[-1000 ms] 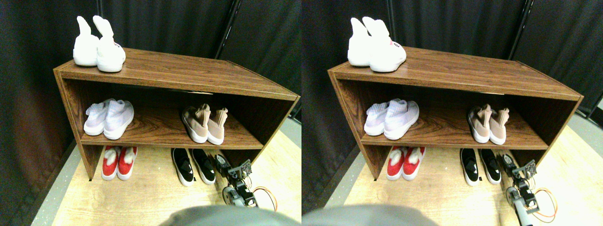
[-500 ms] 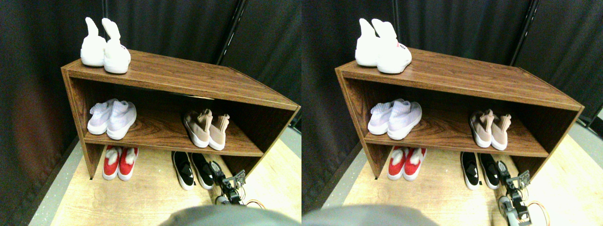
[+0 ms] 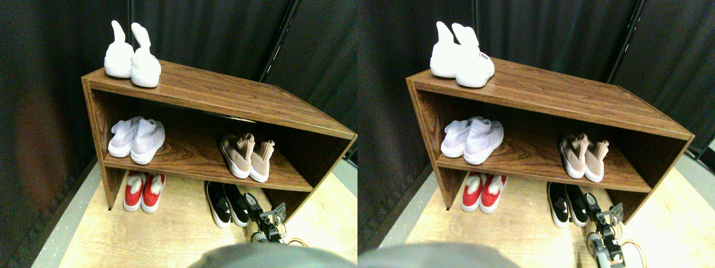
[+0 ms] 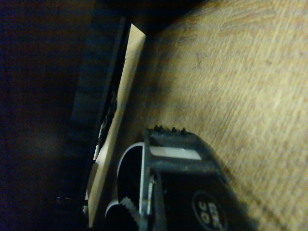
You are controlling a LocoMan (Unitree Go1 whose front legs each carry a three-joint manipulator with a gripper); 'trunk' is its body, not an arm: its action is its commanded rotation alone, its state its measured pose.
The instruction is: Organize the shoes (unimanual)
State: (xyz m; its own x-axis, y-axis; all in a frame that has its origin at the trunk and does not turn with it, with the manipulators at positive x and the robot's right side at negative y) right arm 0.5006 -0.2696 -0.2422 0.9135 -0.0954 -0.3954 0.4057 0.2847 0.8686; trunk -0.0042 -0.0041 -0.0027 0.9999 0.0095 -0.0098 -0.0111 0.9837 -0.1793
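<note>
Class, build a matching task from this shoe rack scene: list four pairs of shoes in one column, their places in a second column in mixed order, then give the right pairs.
Things:
1. white high-collared pair
2. lilac-white knit pair
3. beige-tan sneakers
4. red pair

Places:
A. middle shelf, right part
B. floor, under the rack's left part
C. top board of the rack, left end
D. middle shelf, left part

Pairs: 1-C, 2-D, 3-A, 4-B
</note>
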